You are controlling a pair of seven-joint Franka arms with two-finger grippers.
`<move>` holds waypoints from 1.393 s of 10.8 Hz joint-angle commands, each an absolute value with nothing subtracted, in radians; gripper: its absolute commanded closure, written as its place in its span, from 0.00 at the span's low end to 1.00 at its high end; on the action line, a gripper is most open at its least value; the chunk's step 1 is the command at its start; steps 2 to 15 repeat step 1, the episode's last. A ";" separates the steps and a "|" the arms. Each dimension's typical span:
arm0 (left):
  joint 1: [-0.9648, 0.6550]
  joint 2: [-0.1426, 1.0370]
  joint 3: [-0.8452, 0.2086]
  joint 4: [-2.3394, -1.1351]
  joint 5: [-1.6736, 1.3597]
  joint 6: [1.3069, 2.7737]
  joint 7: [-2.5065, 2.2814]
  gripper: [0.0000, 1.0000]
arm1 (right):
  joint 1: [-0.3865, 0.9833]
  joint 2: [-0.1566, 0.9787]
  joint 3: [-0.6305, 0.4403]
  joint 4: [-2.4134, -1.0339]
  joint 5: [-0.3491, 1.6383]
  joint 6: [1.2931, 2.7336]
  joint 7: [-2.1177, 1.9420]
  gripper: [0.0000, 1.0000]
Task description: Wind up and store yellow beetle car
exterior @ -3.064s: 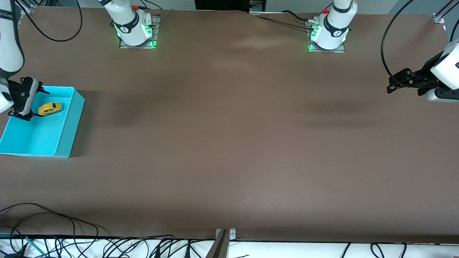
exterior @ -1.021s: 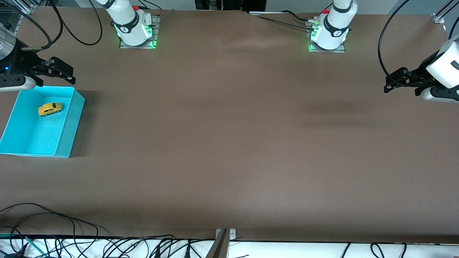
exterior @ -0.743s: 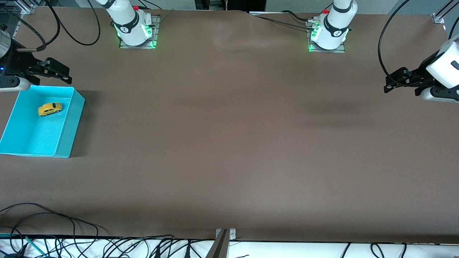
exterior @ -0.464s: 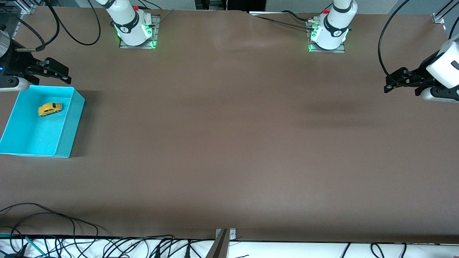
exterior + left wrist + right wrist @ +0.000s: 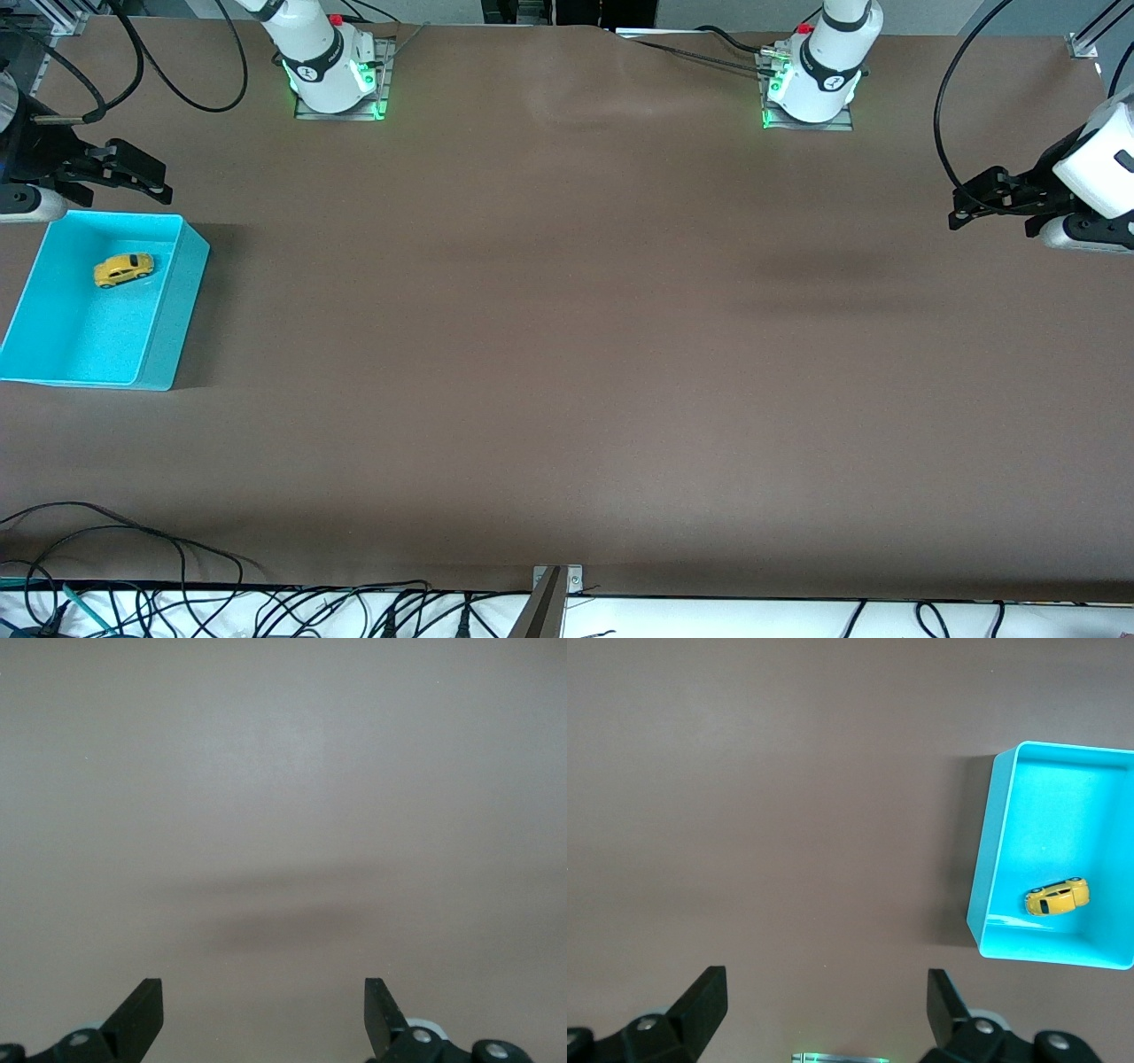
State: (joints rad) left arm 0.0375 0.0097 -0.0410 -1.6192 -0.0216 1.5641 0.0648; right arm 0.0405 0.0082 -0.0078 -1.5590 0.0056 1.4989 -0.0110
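The yellow beetle car [image 5: 123,269] sits on its wheels, as far as the view shows, inside the turquoise bin [image 5: 168,310] at the right arm's end of the worktop [image 5: 567,354]. The right claw [image 5: 133,173] hangs open and empty over bare worktop beside the bin. The left claw [image 5: 974,202] waits, open and empty, over the left arm's end.

This place is a robotics lab. Two white robot arm bases [image 5: 330,66] are bolted on metal plates at the edge of a wide desk [image 5: 567,354] covered with plain brown material, and green lights glow at each base. Many black cables [image 5: 266,607] lie loose along the desk edge nearest the front camera. Aluminium frame pieces [image 5: 1085,40] stand at the corners.
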 commanded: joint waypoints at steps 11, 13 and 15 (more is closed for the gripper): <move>0.035 0.021 -0.037 -1.589 -0.040 1.546 0.057 0.00 | 0.044 0.021 -0.017 -1.523 -0.002 1.470 -0.005 0.00; 0.035 0.021 -0.037 -1.589 -0.040 1.546 0.057 0.00 | 0.044 0.021 -0.017 -1.523 -0.002 1.470 -0.005 0.00; 0.035 0.021 -0.037 -1.589 -0.040 1.546 0.057 0.00 | 0.044 0.021 -0.017 -1.523 -0.002 1.470 -0.005 0.00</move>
